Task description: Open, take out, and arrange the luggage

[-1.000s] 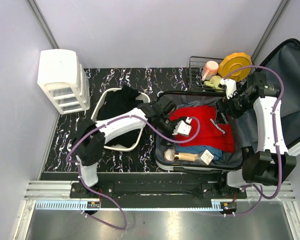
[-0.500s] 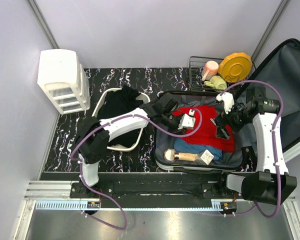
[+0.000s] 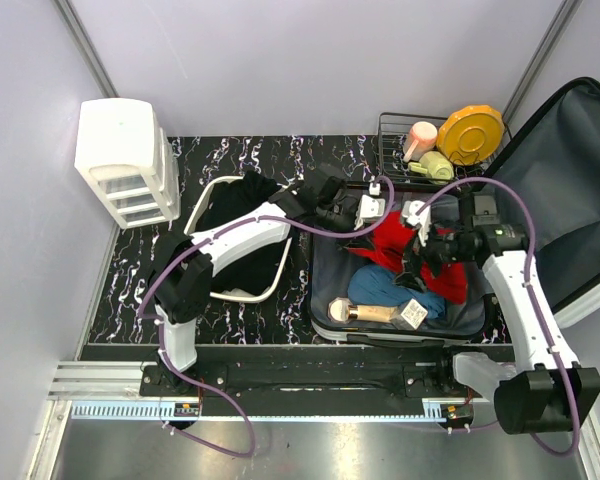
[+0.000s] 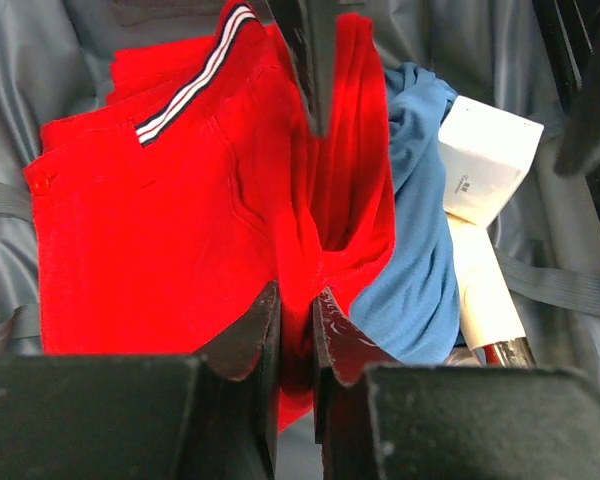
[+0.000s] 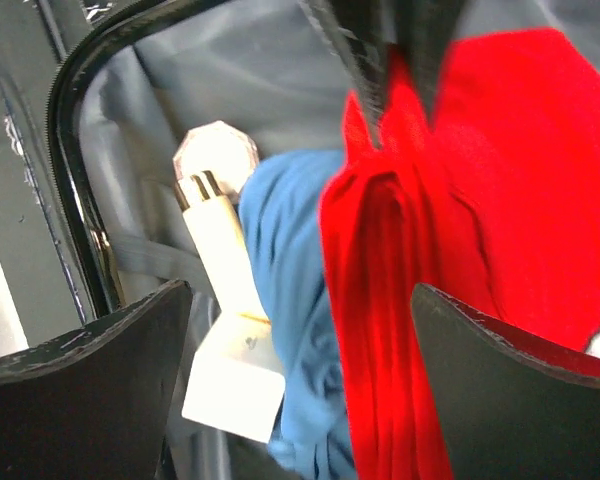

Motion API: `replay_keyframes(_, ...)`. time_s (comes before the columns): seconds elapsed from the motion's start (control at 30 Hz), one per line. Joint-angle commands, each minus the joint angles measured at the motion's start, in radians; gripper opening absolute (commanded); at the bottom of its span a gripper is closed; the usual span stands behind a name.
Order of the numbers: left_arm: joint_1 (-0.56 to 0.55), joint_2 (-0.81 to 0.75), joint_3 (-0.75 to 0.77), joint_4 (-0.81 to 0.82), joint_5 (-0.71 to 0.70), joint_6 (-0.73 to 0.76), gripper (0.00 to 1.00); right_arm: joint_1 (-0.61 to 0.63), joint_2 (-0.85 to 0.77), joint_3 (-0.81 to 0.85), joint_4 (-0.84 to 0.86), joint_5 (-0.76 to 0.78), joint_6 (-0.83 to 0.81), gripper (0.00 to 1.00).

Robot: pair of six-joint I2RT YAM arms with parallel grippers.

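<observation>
The left gripper [image 3: 366, 210], pinched narrow on the red garment [image 3: 392, 240], has hauled it toward the far edge of the luggage [image 3: 328, 272], which lies open at the near right corner of the table [image 3: 240, 160]; the right gripper [image 3: 420, 262], jaws wide, has swung in above the garment, and unpacking looks underway

My left arm [image 3: 242, 240] reads as smooth white tapered shells linked by bulky matte-black joints, and my right arm [image 3: 520, 300] is built the same way. A thin purple cable [image 3: 248, 440] runs loose off each one, down to the black bases [image 3: 175, 382] along the near edge of the desk. Small white blocks [image 3: 370, 208] cap both wrists. My left gripper [image 4: 295, 300] has glossy, scuffed black fingers [image 4: 250, 340] with wedge tips. My right gripper [image 5: 298, 295] shows broad, grainy, matte-black pads [image 5: 90, 370].
</observation>
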Motion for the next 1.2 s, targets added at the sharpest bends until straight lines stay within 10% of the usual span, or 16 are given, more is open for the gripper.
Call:
replay_keyframes(0.0,0.027,-0.001,0.080,0.107,0.058,-0.034,0.00,0.095,-0.001,-0.048,0.202,-0.013,0.055,1.00)
replay_keyframes(0.4,0.040,-0.006,0.081,0.084,0.090,-0.017,0.00,0.184,0.113,-0.121,0.513,0.309,0.060,0.99)
replay_keyframes(0.73,0.052,0.014,0.100,0.076,0.088,-0.035,0.00,0.184,-0.122,-0.008,0.227,0.119,-0.055,1.00)
replay_keyframes(1.17,0.057,-0.006,0.097,0.073,0.093,-0.035,0.00,0.255,0.131,-0.026,0.372,0.243,-0.115,1.00)
